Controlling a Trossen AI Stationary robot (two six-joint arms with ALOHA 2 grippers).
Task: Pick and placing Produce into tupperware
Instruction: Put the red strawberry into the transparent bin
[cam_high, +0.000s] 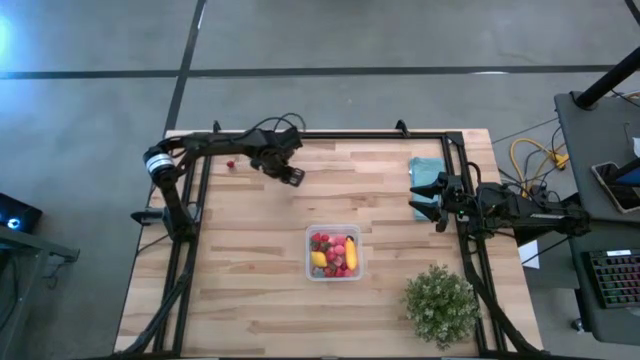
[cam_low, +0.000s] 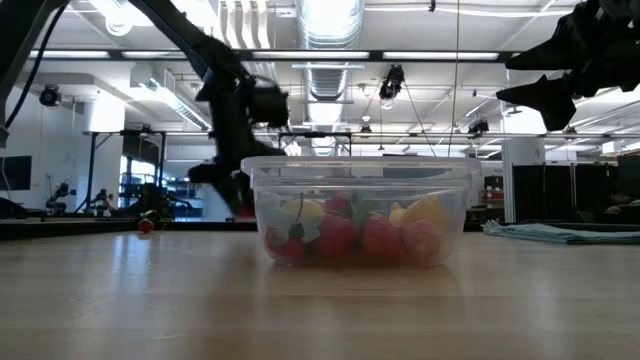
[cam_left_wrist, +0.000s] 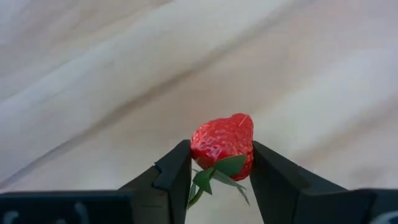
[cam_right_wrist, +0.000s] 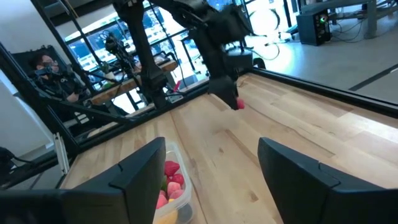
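Wooden counter (cam_high: 250, 260), light planks, dark frame along its edges. Tupperware (cam_high: 334, 252): clear, squarish, rounded corners, standing open near the middle of the counter; it holds a heap of red and pink berry pieces, a yellow banana (cam_high: 350, 253) and a yellow lemon (cam_high: 318, 259). Left gripper (cam_high: 291, 176): over the far left part of the counter, well apart from the tupperware, its fingers (cam_left_wrist: 175, 176) pinching a red strawberry (cam_left_wrist: 224, 145) with a green leafy stem; the strawberry sits between the two finger tips, above the wood. One small red piece (cam_high: 231, 164) lies loose on the counter near the far left edge, beside the left arm. Right gripper (cam_high: 424, 195): at the right side of the counter, raised above the surface, fingers (cam_right_wrist: 140, 171) spread wide, nothing between them. Folded teal cloth (cam_high: 426, 170): flat at the far right edge, next to the right gripper. Bushy green potted plant (cam_high: 441, 303): at the near right corner.
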